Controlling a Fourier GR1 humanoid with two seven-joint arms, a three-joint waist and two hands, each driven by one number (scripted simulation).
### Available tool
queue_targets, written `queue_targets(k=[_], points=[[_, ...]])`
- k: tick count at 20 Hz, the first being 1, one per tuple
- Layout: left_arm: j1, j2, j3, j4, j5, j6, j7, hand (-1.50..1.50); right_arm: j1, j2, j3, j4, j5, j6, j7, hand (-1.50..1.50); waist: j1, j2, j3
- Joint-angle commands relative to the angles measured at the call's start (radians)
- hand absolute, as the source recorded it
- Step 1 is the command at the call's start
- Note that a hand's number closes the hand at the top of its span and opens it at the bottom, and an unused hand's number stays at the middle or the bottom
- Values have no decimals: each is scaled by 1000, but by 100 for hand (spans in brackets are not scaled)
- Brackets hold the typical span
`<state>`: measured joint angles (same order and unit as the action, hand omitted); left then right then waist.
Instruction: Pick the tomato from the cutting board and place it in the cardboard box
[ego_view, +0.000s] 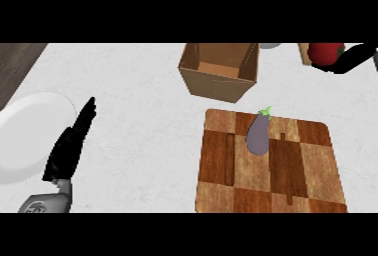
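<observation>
A red tomato (323, 51) is at the view's top right edge, to the right of the open cardboard box (219, 70) and off the cutting board. My right hand (350, 59) is curled against the tomato's right side and partly cut off by the view's edge. The wooden cutting board (295, 170) lies at the lower right with a purple eggplant (258, 134) near the middle of its far edge. My left hand (71, 145) rests open at the left with straight fingers pointing away, touching nothing.
A white plate (26, 135) lies at the left edge, beside my left hand. A tan object (303, 53) and a white object (269, 45) peek in at the top edge near the box. Dark flooring shows at the top left.
</observation>
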<state>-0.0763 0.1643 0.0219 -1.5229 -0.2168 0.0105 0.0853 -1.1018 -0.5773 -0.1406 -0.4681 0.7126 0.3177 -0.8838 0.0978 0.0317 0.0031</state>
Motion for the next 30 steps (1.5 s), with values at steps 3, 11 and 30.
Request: queue_targets(k=[3,11,30], points=[[-21,-13,7,9,5,9,25,0,-133,0,-14,90,-57,178,-127,150,-23,-5,-1],[31,44,49,-25,40,-40,8,0,-271,203,39,138,-43,89,64,150,-38,-18,-4],[55,-1,4,-78,-2,-8,27,0,-321,490,105,343,61,-105,312,-150,-21,-7,-3]])
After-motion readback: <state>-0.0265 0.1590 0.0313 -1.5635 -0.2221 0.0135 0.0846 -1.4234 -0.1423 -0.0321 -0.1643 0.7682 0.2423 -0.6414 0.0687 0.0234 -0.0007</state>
